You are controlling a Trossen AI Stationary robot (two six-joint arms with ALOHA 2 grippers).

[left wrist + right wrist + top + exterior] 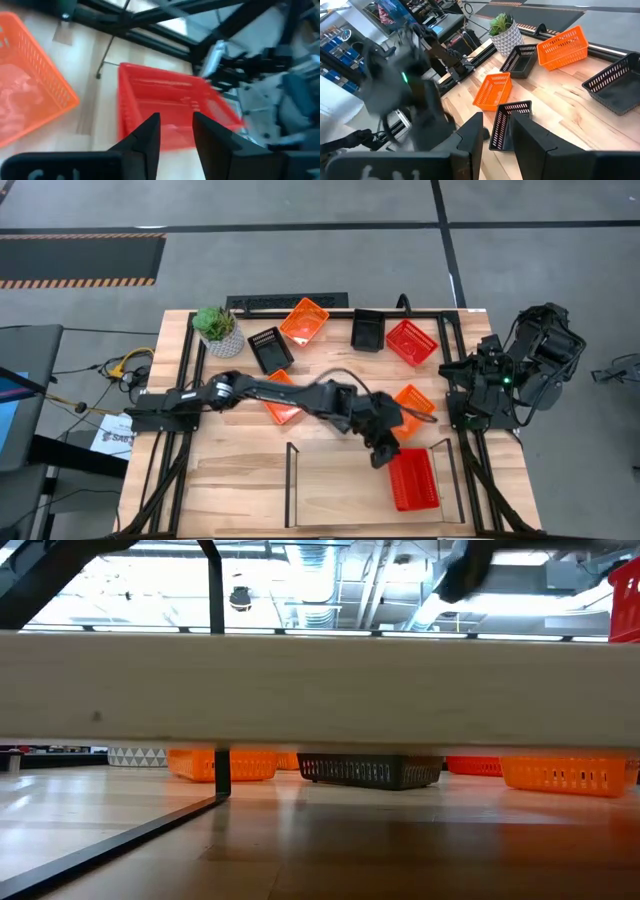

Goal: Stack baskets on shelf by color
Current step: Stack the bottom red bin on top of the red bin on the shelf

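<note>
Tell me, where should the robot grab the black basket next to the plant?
Best guess: pinch one long rim wall of the black plastic mesh basket from straight above. It sits upright, open side up, and its thin wall fits between gripper fingers. Take the side away from the potted plant.

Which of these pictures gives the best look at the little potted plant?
The right wrist view: the potted plant shows from the side, green leaves above a patterned white pot, beside a black basket. The high view shows the plant only from above, at the table's far left corner. The low view shows only the lower part of its pot, and the left wrist view does not show it.
</note>
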